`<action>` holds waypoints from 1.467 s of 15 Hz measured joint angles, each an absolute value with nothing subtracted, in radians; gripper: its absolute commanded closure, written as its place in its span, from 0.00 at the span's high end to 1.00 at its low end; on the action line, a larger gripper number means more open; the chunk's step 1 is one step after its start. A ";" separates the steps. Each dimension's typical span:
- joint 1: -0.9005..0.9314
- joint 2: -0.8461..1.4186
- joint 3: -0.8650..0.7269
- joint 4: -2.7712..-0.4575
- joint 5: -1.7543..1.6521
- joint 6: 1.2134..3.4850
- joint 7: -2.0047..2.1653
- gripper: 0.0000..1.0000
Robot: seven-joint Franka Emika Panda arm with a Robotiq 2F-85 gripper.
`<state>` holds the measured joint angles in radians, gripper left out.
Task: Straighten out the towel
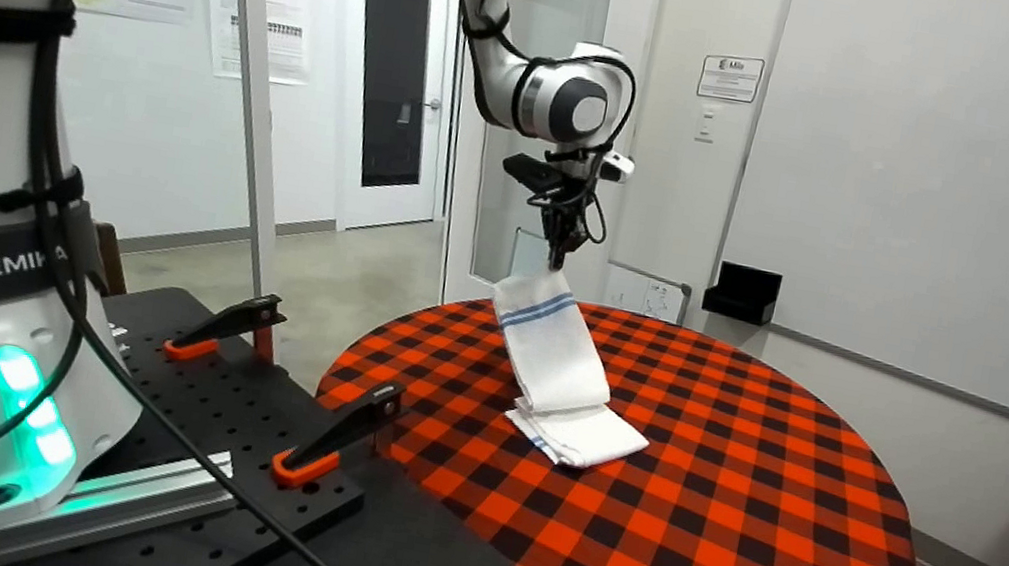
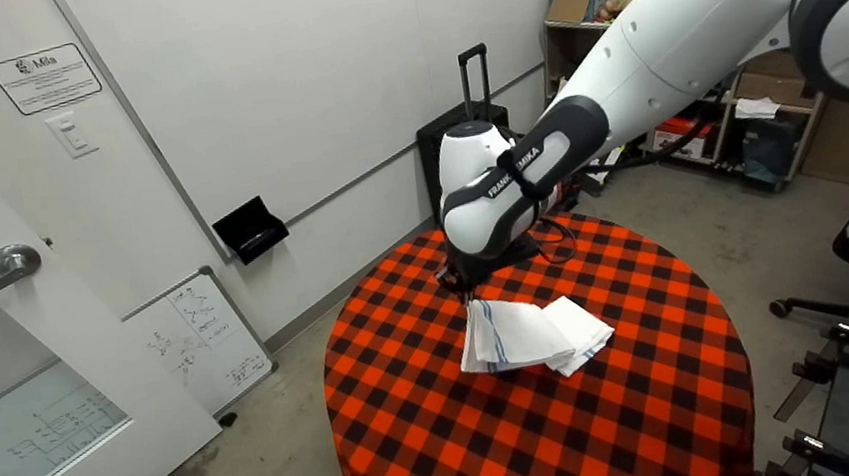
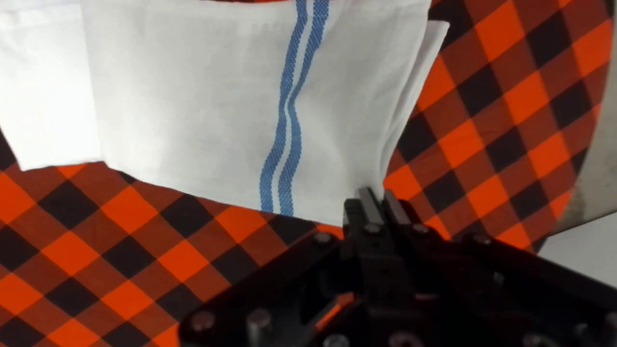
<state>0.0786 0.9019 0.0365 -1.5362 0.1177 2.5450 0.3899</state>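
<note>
The white towel (image 1: pixel 558 357) has one end lifted off the table, with a pair of blue stripes crossing near that end. From there it slopes down to a folded stack of layers (image 1: pixel 591 437) lying on the cloth; blue stripes also show at the stack's edge. My gripper (image 3: pixel 377 193) is shut on a corner of the raised end, as the wrist view shows. In that view the stripes bend in a wave, and a second layer peeks out behind the end edge. Both exterior views have the gripper (image 2: pixel 468 297) above the table, pointing down, at the towel's top edge.
A round table wears a red-and-black checkered tablecloth (image 1: pixel 756 546), which extends around the towel on all sides. Beside the robot's base, orange-and-black clamps (image 1: pixel 339 434) stand on a dark mounting plate (image 1: pixel 461 560). A small whiteboard (image 2: pixel 206 340) leans by the wall behind the table.
</note>
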 measured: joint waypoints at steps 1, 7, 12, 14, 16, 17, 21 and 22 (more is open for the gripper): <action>0.057 0.878 0.066 -1.554 0.145 2.545 0.345 0.01; -0.038 0.752 0.203 -1.626 0.290 2.536 0.148 0.01; -0.064 0.648 0.255 -1.666 0.388 2.536 0.057 0.01; -0.067 0.609 0.266 -1.677 0.425 2.534 0.033 0.01; -0.069 0.571 0.276 -1.688 0.461 2.532 0.012 0.01; -0.069 0.554 0.281 -1.694 0.476 2.531 0.002 0.01; -0.068 0.499 0.296 -1.708 0.532 2.506 -0.039 0.01; -0.068 0.489 0.298 -1.709 0.550 2.490 -0.052 0.01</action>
